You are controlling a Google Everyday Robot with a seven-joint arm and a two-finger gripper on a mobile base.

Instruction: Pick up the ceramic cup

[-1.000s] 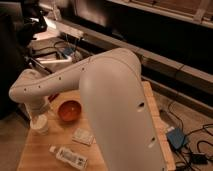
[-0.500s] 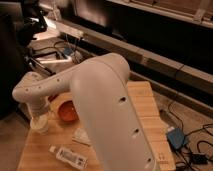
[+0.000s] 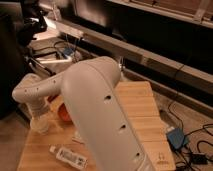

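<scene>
Since the earlier pictures the arm (image 3: 100,115) has swung further across the view. Its broad upper shell now covers most of the orange bowl (image 3: 63,114), which earlier showed nearly its whole round rim. The lower end of the arm has stayed down at the left side of the table.

Nearest the camera lies the flat clear bottle (image 3: 70,158). It rests on its side on the wooden table (image 3: 142,107), with its white cap toward the left. The table top is pale blond wood with straight plank-like grain and a squared edge.

Above the bottle the arm's shell rises as a smooth, matte, cream-coloured rounded mass. A row of small dark holes runs along its side. From it a narrower, jointed, tube-shaped link, also dotted with holes, bends left and then straight down.

At the foot of that link the gripper (image 3: 39,118) sits directly over the ceramic cup (image 3: 41,127). The cup is small, cream-white and cylindrical, and stands near the table's left edge, just left of the bowl. Gripper and cup merge in tone, so it cannot be told whether the cup is clasped or merely covered.

What shows of the bowl is a glossy orange-red curved sliver between the cup and the shell.

On the floor to the right of the table lies a small blue box (image 3: 176,138) among dark cables. Behind it, dark shelving (image 3: 150,50) runs across the room in long horizontal rails.
</scene>
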